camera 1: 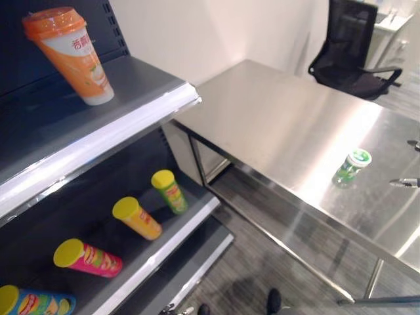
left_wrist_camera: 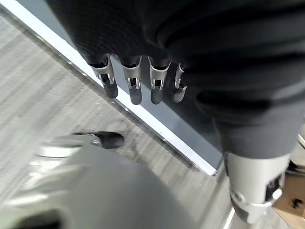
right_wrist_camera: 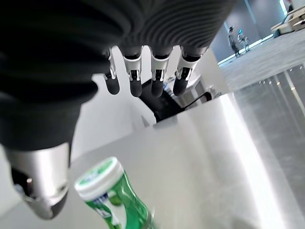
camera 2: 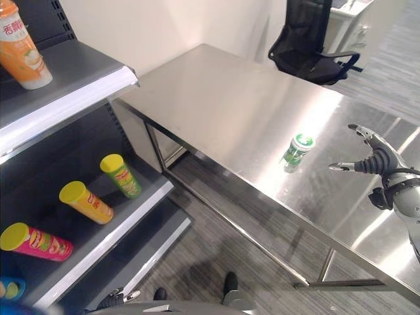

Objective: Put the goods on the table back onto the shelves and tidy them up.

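A small green bottle with a white and green cap (camera 2: pixel 296 149) stands upright on the steel table (camera 1: pixel 282 125). My right hand (camera 2: pixel 379 161) hovers a short way to the right of it, open, fingers and thumb spread towards it and holding nothing. Its wrist view has the bottle (right_wrist_camera: pixel 112 198) close below the straight fingers (right_wrist_camera: pixel 143 81). My left hand (left_wrist_camera: pixel 138 81) hangs open over the floor beside a shelf edge. On the grey shelves (camera 1: pixel 131 118) an orange cup (camera 1: pixel 69 56) stands on the upper board.
The lower shelf holds standing tubes: green (camera 1: pixel 170 190), orange (camera 1: pixel 136 218), pink (camera 1: pixel 87 257) and blue (camera 1: pixel 33 303). A black office chair (camera 1: pixel 351 52) stands behind the table's far end. Grey floor lies between shelf and table.
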Controlling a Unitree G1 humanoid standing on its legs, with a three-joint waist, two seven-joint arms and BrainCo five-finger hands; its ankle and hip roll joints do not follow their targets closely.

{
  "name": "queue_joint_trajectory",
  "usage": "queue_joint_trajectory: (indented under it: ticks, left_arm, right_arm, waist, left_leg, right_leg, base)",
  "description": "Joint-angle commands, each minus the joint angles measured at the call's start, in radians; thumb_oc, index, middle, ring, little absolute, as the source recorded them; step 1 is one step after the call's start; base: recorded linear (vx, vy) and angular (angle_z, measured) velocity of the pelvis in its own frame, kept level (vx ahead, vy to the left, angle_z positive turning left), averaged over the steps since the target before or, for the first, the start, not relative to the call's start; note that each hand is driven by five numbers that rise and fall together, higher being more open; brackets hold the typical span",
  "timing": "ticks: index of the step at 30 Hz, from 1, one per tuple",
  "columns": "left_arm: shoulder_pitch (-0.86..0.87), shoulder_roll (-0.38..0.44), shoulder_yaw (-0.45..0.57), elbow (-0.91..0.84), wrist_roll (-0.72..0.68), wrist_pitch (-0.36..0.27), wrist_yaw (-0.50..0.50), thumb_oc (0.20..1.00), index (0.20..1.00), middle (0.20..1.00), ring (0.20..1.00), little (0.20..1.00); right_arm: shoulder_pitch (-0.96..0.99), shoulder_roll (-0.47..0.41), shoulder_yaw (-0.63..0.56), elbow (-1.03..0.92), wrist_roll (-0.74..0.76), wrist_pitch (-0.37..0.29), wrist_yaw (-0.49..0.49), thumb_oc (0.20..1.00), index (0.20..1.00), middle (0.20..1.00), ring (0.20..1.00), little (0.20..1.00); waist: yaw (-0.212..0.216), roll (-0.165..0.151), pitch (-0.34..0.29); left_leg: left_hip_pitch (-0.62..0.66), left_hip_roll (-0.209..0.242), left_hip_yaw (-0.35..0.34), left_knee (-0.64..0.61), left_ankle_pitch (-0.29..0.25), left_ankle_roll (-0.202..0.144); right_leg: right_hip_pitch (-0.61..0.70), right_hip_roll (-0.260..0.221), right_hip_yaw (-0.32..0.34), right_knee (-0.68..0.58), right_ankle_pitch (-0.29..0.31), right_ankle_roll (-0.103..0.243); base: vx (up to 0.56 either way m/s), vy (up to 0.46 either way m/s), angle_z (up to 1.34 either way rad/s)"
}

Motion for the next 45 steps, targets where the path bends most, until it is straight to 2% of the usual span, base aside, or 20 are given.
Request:
queue_joint_trajectory:
  ticks: [1, 3, 5, 7, 14, 32, 33, 34, 45]
  left_arm:
    - [-0.055, 0.07, -0.018, 0.0, -0.045, -0.018, 0.009, 1.0, 1.0, 1.0, 1.0, 1.0]
    - [-0.062, 0.071, -0.019, -0.003, -0.042, -0.014, 0.015, 1.0, 1.0, 1.0, 1.0, 1.0]
    - [-0.061, 0.07, -0.018, -0.013, -0.034, -0.012, 0.011, 1.0, 1.0, 1.0, 1.0, 1.0]
    - [-0.057, 0.068, -0.017, -0.012, -0.03, -0.01, 0.012, 1.0, 1.0, 1.0, 1.0, 1.0]
    - [-0.054, 0.066, -0.033, -0.016, -0.03, -0.01, 0.018, 1.0, 1.0, 1.0, 1.0, 1.0]
    - [-0.044, 0.061, -0.024, -0.015, -0.032, -0.003, 0.035, 1.0, 1.0, 1.0, 1.0, 1.0]
    - [-0.044, 0.061, -0.026, -0.013, -0.032, -0.002, 0.035, 1.0, 1.0, 1.0, 1.0, 1.0]
    - [-0.041, 0.062, -0.027, -0.019, -0.033, -0.002, 0.033, 1.0, 1.0, 1.0, 1.0, 1.0]
    - [-0.038, 0.06, -0.028, -0.02, -0.032, -0.001, 0.032, 1.0, 1.0, 1.0, 1.0, 1.0]
  right_arm:
    - [-0.1, -0.029, 0.019, 0.023, -0.018, -0.002, -0.047, 1.0, 1.0, 1.0, 1.0, 1.0]
    - [-0.099, -0.024, 0.01, 0.032, -0.031, 0.006, -0.068, 1.0, 1.0, 1.0, 1.0, 1.0]
    - [-0.105, -0.011, 0.01, 0.043, -0.056, 0.019, -0.078, 1.0, 1.0, 1.0, 1.0, 1.0]
    - [-0.117, -0.003, 0.018, 0.052, -0.06, 0.021, -0.082, 1.0, 1.0, 1.0, 1.0, 1.0]
    - [-0.184, 0.042, 0.062, 0.156, -0.092, 0.03, -0.132, 1.0, 1.0, 1.0, 1.0, 1.0]
    - [-0.196, 0.101, 0.05, 0.12, -0.109, 0.033, -0.176, 1.0, 1.0, 1.0, 1.0, 1.0]
    - [-0.2, 0.101, 0.056, 0.124, -0.109, 0.033, -0.174, 0.495, 0.495, 0.495, 0.495, 0.495]
    - [-0.201, 0.098, 0.067, 0.13, -0.108, 0.034, -0.164, 0.2, 0.2, 0.2, 0.2, 0.2]
    - [-0.19, 0.095, 0.068, 0.114, -0.107, 0.03, -0.155, 0.2, 0.2, 0.2, 0.2, 0.2]
  waist:
    - [0.034, -0.069, 0.033]
    - [0.031, -0.071, 0.051]
    - [0.031, -0.069, 0.055]
    - [0.034, -0.066, 0.052]
    - [0.043, -0.048, 0.04]
    - [0.065, -0.046, 0.033]
    - [0.066, -0.047, 0.033]
    - [0.066, -0.046, 0.032]
    - [0.062, -0.045, 0.03]
  left_leg:
    - [0.027, 0.034, 0.11, -0.013, 0.036, -0.077]
    - [-0.005, 0.027, 0.173, 0.019, 0.065, -0.069]
    - [-0.025, 0.02, 0.261, 0.039, 0.056, -0.051]
    - [-0.019, 0.02, 0.269, 0.03, 0.055, -0.05]
    - [-0.023, 0.015, 0.26, -0.013, 0.072, -0.049]
    - [-0.01, -0.001, 0.234, -0.013, 0.05, -0.045]
    - [-0.01, -0.001, 0.233, -0.013, 0.049, -0.045]
    - [-0.009, -0.001, 0.234, -0.013, 0.049, -0.046]
    - [-0.002, 0.001, 0.238, -0.013, 0.047, -0.049]
  right_leg:
    - [0.033, -0.022, 0.025, 0.023, -0.118, 0.028]
    - [0.042, -0.042, -0.003, 0.017, -0.117, 0.031]
    - [0.049, -0.054, -0.027, 0.017, -0.12, 0.032]
    - [0.052, -0.052, -0.026, 0.017, -0.118, 0.032]
    - [0.049, -0.052, -0.049, 0.017, -0.115, 0.035]
    - [0.064, -0.062, -0.056, 0.017, -0.112, 0.04]
    - [0.064, -0.062, -0.055, 0.017, -0.111, 0.04]
    - [0.065, -0.063, -0.056, 0.017, -0.111, 0.041]
    - [0.07, -0.061, -0.054, 0.017, -0.113, 0.042]
  base:
    - [-0.02, 0.005, 0.24]
    - [-0.04, 0.021, 0.36]
    - [-0.03, 0.008, 0.59]
    - [0.02, -0.007, 0.5]
    - [0.01, 0.002, 0.12]
    - [0.02, 0.007, 0.06]
    - [0.0, 0.0, 0.0]
    - [0.0, 0.0, 0.0]
    - [0.0, 0.0, 0.0]
